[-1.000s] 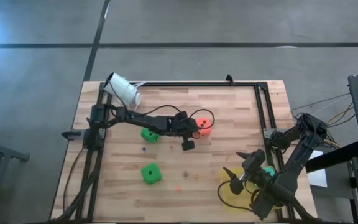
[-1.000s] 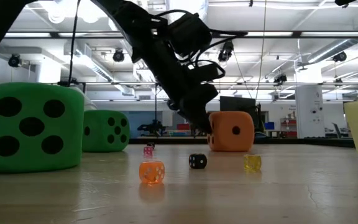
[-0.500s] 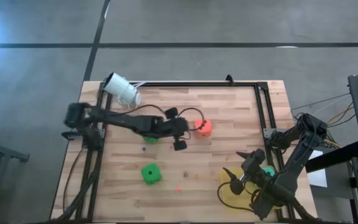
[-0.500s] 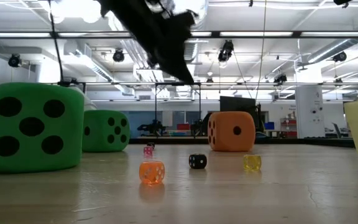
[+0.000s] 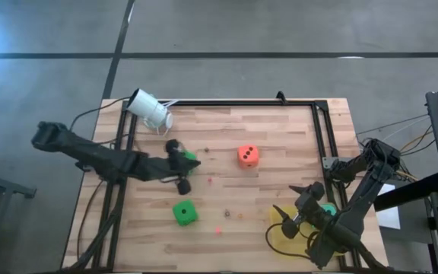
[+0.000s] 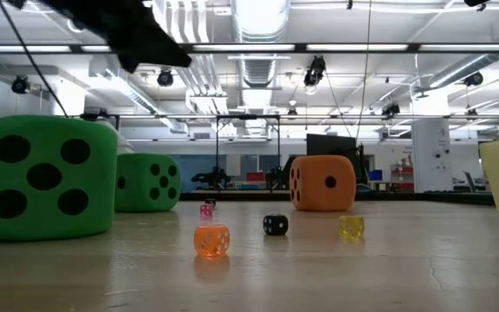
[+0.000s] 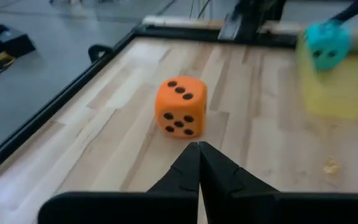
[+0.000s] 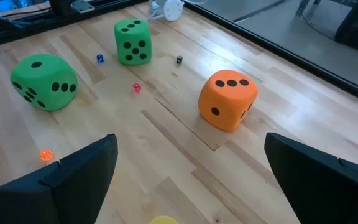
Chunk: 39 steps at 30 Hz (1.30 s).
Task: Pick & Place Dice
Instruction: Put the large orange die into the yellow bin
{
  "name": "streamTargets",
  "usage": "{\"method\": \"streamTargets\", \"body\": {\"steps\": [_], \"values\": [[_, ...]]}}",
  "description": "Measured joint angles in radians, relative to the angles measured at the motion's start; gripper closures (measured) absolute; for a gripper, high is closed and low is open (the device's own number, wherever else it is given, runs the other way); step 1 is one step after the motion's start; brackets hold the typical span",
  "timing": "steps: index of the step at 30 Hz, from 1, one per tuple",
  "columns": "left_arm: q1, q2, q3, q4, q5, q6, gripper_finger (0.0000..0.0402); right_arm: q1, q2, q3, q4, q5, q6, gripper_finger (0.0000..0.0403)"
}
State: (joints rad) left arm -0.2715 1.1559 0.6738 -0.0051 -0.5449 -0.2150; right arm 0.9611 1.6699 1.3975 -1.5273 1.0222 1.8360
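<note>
The orange-red die (image 5: pixel 248 155) rests flat on the wooden table, right of centre; it also shows in the left wrist view (image 7: pixel 180 106) and the right wrist view (image 8: pixel 227 98). One green die (image 5: pixel 184 212) lies nearer the front. The other green die (image 5: pixel 190 157) shows partly beside my left gripper (image 5: pixel 182 169). That gripper is shut and empty above the table's left half, its fingers (image 7: pixel 199 163) pointing at the orange-red die. The teal die (image 5: pixel 328 209) sits on the yellow container (image 5: pixel 289 230) beside my right arm. My right gripper (image 5: pixel 289 207) is open and empty at the front right.
Several tiny coloured dice (image 6: pixel 211 238) lie scattered mid-table. A white cylinder-shaped camera (image 5: pixel 150 111) stands at the far left corner. Black frame rails (image 5: pixel 322 137) run along the table's left, far and right sides.
My left gripper has drawn back from beside the orange-red die toward the table's left edge and has risen. The orange-red die stays where it was and now shows whole. My right arm has kept still.
</note>
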Motion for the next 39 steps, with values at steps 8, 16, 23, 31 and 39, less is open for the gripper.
{"method": "streamTargets", "body": {"steps": [8,16,23,31,39], "values": [[-0.057,-0.211,-0.206,0.114,0.001,-0.002,0.0396,-0.002,0.000,0.000,-0.001,0.003,0.001,0.0003],[-0.065,-0.301,-0.264,0.181,0.005,0.030,0.0396,-0.010,0.000,0.000,0.000,0.027,-0.003,0.0003],[-0.066,-0.308,-0.265,0.178,0.013,0.032,0.0396,-0.017,0.000,0.000,0.002,0.027,-0.003,0.0003],[-0.067,-0.308,-0.265,0.162,0.014,0.032,0.0396,-0.130,0.000,0.060,0.007,-0.146,-0.241,0.0003],[-0.067,-0.308,-0.265,0.162,0.014,0.033,0.0396,-0.430,-0.032,0.117,0.025,-0.329,-0.367,0.0003]]}}
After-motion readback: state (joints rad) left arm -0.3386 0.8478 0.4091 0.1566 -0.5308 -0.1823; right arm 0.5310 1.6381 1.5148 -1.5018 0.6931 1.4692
